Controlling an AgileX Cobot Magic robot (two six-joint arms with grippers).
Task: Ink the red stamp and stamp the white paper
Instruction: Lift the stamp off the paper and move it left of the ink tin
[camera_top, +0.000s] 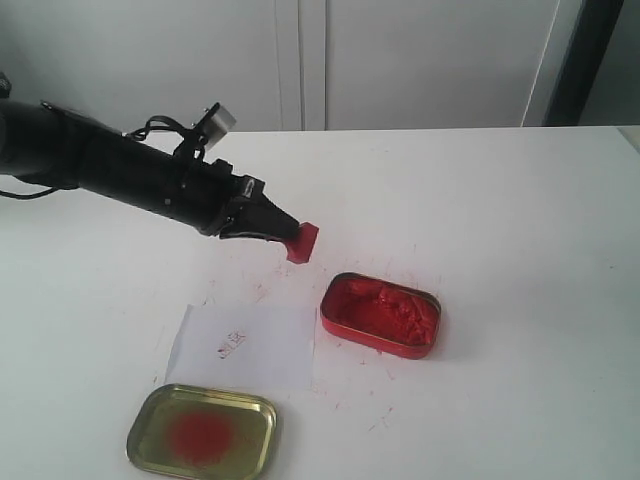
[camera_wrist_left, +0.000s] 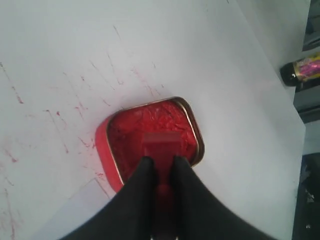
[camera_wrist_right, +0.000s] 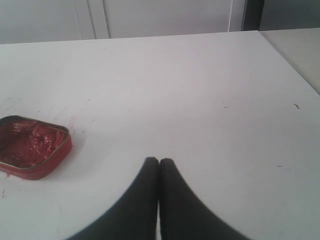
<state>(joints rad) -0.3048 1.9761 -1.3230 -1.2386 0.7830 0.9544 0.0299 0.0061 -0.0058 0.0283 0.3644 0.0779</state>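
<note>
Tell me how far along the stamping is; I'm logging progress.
Done: the tin of red paste is open, and the white paper bears a faint red mark. In hand: the left gripper holds the red stamp in the air near the tin. Left: inking or pressing; which, I cannot tell.

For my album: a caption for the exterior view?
Left gripper holds the red stamp near the open red tin of paste.

Nothing here can be read as a word, brand or number. The white paper carries a small red stamped mark, too faint and small to make out. Beyond the counter edge, a dark cylindrical object wears a pink-and-yellow label, blurred past reading.
</note>
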